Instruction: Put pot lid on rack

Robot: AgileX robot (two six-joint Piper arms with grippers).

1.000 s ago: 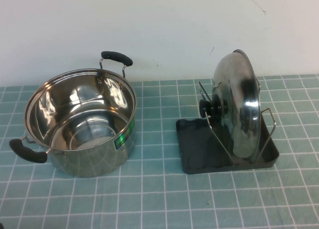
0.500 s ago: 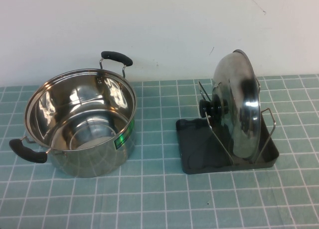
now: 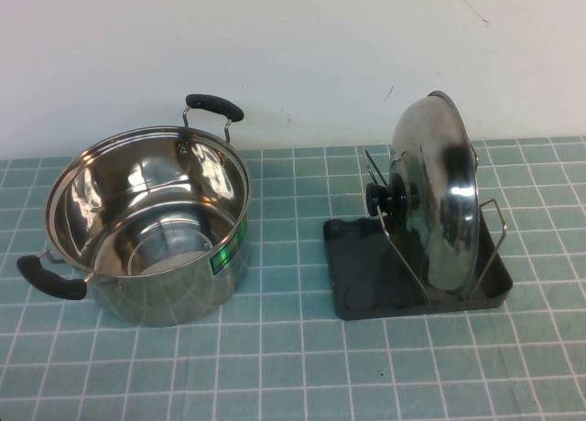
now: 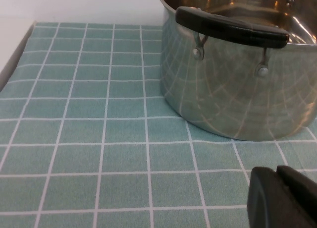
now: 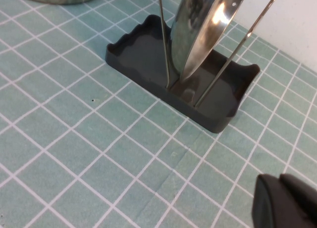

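A: High view first: where is the pot lid?

B: It stands on its edge in the rack, at the right part of the surface; it leans between the upright wire loops; black knob faces to the pot. In right wrist view the lid's lower edge goes down between two wires, into the grey tray.

A: And the pot?

B: At the left, well apart from the rack; open, inside is empty, green label on its side; two black handles, one far, one near. In left wrist view one handle and the steel wall are close in front.

A: Grippers?

B: No arm shows in high view. Left gripper is low over the surface near the pot, not touching it; only dark fingers at the pic's corner, look pressed together w/ a thin seam, nothing between. Right gripper is over the tiles near the rack, apart from it; the same, dark fingers together, holding nothing.
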